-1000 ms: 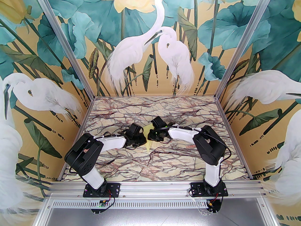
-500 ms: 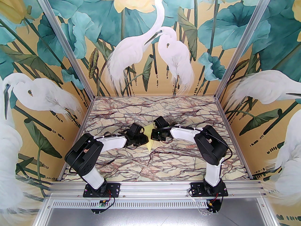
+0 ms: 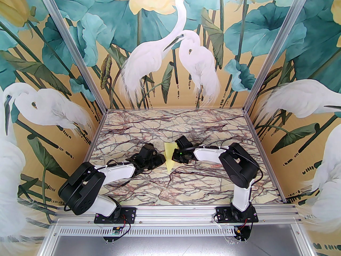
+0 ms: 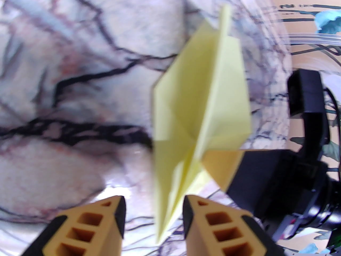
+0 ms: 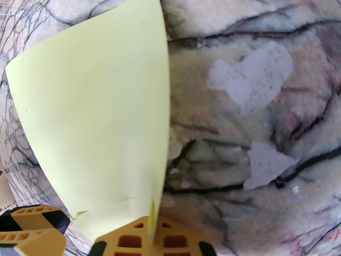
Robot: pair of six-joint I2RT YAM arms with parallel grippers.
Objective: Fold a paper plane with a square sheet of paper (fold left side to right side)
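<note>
Standing at the near edge of the table (image 3: pixel 186 191), I see both arms reaching in to meet near its middle. The right gripper (image 5: pixel 151 233) is clamped on the plane (image 3: pixel 169 164), a pale yellow folded dart. It pinches the stacked layers at one end, so the rest rises off the marbled top with one broad flap curving away from the jaws. The left gripper (image 4: pixel 153 215) sits just beside it with jaws apart. The plane's narrow tip hangs in the gap between them, pinched by neither finger.

The paper looks feather-light and floppy, stiff only along its creases and centre ridge. I judge the best hold is on the layered ridge, where several thicknesses lie together, and not on a single wing, which would bend and sag. It is smooth enough to slide out of the pads. A tug between the two grippers could tear it or pull the folds open.

Two small white patches near the plane are part of the marbled table surface. The main obstacle seems to be crowding, since the two grippers are almost nose to nose with little room to turn. The painted heron walls stand well apart.
</note>
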